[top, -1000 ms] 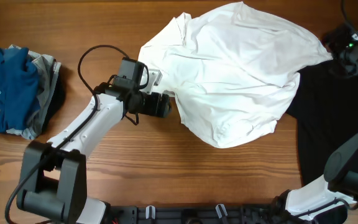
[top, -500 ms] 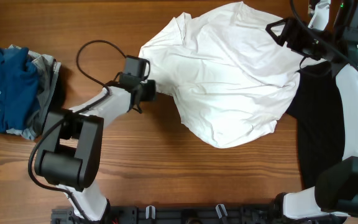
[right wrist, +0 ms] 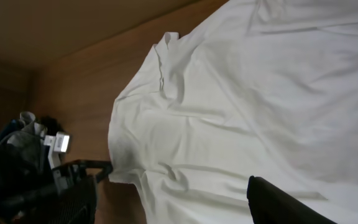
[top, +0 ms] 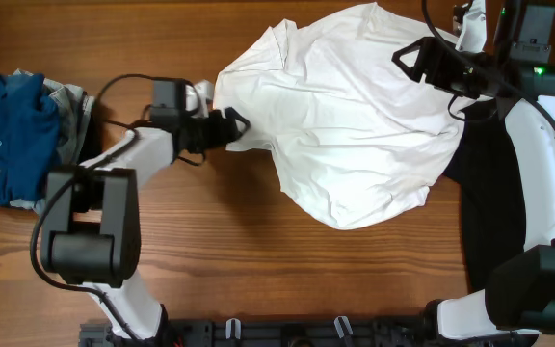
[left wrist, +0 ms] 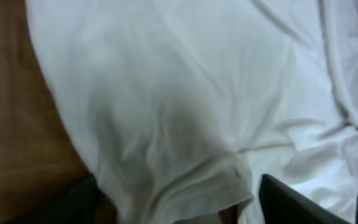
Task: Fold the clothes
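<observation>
The likeliest slip is a bad pinch: the left gripper (top: 237,123) sits at the left edge of the T-shirt (top: 355,125) with its jaws spread and nothing held. A hemmed edge (left wrist: 216,186) lies between them in the left wrist view. If the jaws close there they may take several bunched layers, or only a thin lip that pulls free, and the whole shirt would drag across the table (top: 258,270) rather than open out. The right gripper (top: 405,56) hangs above the shirt's upper right part, its fingers parted as far as the overhead view shows and holding nothing. A grasp there taken blind could also catch the black cloth (top: 504,193) that the shirt's right side overlaps. The shirt lies in the upper middle of the table, well apart from the blue pile (top: 8,135) at the left. It is plain white on the face shown, loosely laid out in a broad, low sheet with soft creases, and not yet spread flat — no print shows.
</observation>
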`<state>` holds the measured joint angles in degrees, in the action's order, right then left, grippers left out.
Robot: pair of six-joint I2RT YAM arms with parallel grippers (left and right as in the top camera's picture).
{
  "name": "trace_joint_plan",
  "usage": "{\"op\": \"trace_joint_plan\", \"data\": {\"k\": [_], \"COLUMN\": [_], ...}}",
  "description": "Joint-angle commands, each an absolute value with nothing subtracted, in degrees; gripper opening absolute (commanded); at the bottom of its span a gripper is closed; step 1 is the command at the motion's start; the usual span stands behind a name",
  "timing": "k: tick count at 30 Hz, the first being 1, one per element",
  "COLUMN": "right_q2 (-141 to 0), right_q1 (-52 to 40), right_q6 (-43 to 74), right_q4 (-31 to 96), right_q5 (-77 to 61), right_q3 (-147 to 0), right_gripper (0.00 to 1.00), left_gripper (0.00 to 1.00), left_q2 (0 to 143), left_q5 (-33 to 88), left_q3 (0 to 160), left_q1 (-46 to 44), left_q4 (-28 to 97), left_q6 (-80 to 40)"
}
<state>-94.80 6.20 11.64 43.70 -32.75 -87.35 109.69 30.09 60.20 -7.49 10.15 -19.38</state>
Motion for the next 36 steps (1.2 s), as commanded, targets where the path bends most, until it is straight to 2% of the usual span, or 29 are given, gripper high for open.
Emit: {"op": "trace_joint_plan", "data": {"k": [1,2,3,4,5,9,11,12,13,14,15,16,17,21,22,23,25,27,30,34,35,36], "right_q2": [-94.3,-94.3,-94.3,-94.3,-94.3,-94.3,-94.3,-94.3,-94.3,-94.3,-94.3,-94.3,-94.3,-94.3,-94.3,-94.3,-94.3,-94.3,-94.3,-94.3,-94.3,-94.3], "right_q1": [6.2,6.2,6.2,6.2,6.2,6.2,6.2,6.2,6.2,6.2,6.2,6.2,6.2,6.2,6.2,6.2,6.2,6.2,6.2,6.2,6.2,6.2], "right_q6": [10.5,10.5,10.5,10.5,10.5,10.8,12.0,12.0,12.0,12.0,12.0,12.1,12.0,11.9,12.0,12.0,12.0,12.0,11.9,12.0,12.0,12.0], "right_q4": [43.7,43.7,43.7,43.7,43.7,43.7,43.7,43.8,43.8,43.8,43.8,43.8,43.8,43.9,44.0,44.2,44.7,45.3,45.3,45.4,45.4,45.4], "right_q5": [-31.2,-30.4,-30.2,-30.2,-30.2,-30.2,-30.2,-30.2,-30.2,-30.2,-30.2,-29.7,-29.7,-29.5,-29.3,-28.8,-27.7,-27.7,-27.2,-26.5,-26.5,-26.2], "right_q3": [-87.3,-87.3,-87.3,-87.3,-87.3,-87.3,-87.3,-87.3,-87.3,-87.3,-87.3,-87.3,-87.3,-87.3,-87.3,-87.3,-87.3,-87.3,-87.3,-87.3,-87.3,-87.3], "right_gripper": [0.77,0.77,0.77,0.77,0.77,0.77,0.77,0.77,0.77,0.77,0.78,0.78,0.78,0.80,0.80,0.80,0.81,0.81,0.82,0.82,0.82,0.82], "left_gripper": [0.68,0.56,0.38,0.08,0.04,0.04,0.04,0.04,0.08,0.30,0.57,0.76,0.78,0.77,0.71,0.70,0.58,0.58,0.58,0.57,0.52,0.40], "left_q2": [111.8,112.7,113.3,113.7,113.7,112.9,113.0,113.0,113.0,113.0,112.9,112.9,112.9,112.9,112.9,113.1,113.2,113.2,113.3,113.3,113.3,113.3], "left_q5": [24.6,23.9,22.2,18.1,13.3,1.0,0.7,4.2,6.9,10.6,14.1,16.2,17.2,19.7,19.7,19.5,18.7,15.1,13.7,10.6,8.9,7.4], "left_q3": [60.7,60.7,60.7,60.7,60.8,72.3,81.4,86.6,89.0,90.6,91.5,91.9,91.9,91.9,91.8,91.4,88.5,82.1,74.4,72.3,72.2,72.2], "left_q1": [-10.2,-11.0,-11.5,-11.8,-11.3,-0.2,7.1,10.4,11.8,12.7,13.2,13.4,13.3,10.8,8.7,6.8,3.3,0.4,-0.4,0.2,0.2,0.1], "left_q4": [11.2,11.0,11.0,10.9,8.7,5.1,4.8,4.8,4.9,5.0,6.1,9.8,13.6,33.1,39.7,44.5,50.7,50.8,43.1,38.9,39.0,38.9], "left_q6": [-23.3,-25.1,-26.4,-28.1,-29.0,-28.9,-29.0,-29.0,-28.6,-26.9,-25.2,-24.2,-24.2,-17.0,-14.0,-13.7,-14.5,-19.6,-22.0,-24.5,-24.5,-24.5]}}
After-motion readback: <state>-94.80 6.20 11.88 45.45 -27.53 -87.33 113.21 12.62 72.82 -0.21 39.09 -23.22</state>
